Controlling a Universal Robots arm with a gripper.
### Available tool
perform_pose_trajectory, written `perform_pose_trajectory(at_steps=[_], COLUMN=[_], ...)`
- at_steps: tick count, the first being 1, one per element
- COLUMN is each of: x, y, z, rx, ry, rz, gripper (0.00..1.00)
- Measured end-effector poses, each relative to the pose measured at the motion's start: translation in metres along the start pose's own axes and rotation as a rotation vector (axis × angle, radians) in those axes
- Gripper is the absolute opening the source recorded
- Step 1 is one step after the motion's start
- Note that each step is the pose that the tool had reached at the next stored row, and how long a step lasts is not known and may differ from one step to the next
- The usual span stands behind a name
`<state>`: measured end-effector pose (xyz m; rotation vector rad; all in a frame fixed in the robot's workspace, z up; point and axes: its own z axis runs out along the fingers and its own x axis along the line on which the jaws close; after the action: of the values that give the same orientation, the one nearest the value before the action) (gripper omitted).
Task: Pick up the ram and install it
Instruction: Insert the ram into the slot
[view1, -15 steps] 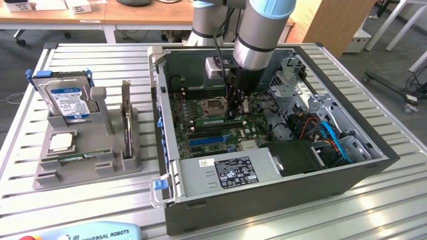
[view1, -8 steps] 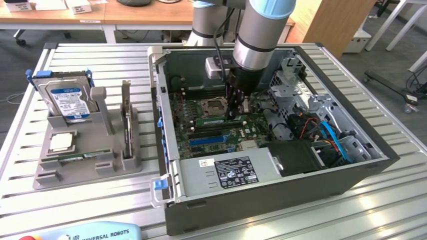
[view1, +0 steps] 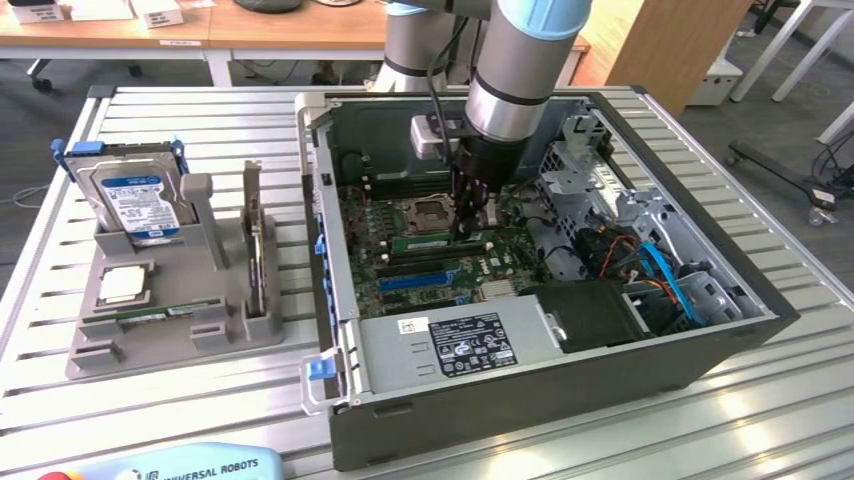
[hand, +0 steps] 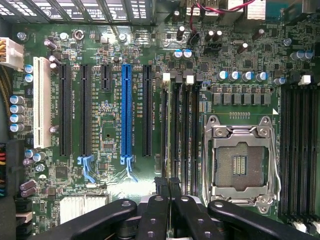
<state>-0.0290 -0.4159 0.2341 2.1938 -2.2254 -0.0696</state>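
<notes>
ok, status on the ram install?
Gripper shut, low beside the CPU socket. Ram at the memory slots under it; gripped or seated, cannot tell. Nothing in the way.

Whether anything is held by the gripper (hand: 167, 186) cannot be told; the arm (view1: 527, 70) is cut off at the far edge.

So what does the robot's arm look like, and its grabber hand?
The arm is a thick silver-grey tube with light blue bands and a black ring. A thin black cable runs beside it, and a small pale box sits at the wrist. The gripper is black, with rounded link bars and silver pins.
</notes>
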Motion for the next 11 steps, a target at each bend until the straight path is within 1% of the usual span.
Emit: perform_pose_trajectory(at_steps=[11], x=[0.0000], y=[0.0000], z=[0.0001], rx=[-0.0002], ry=[0.0004], rz=[-0.010], gripper=[0.11])
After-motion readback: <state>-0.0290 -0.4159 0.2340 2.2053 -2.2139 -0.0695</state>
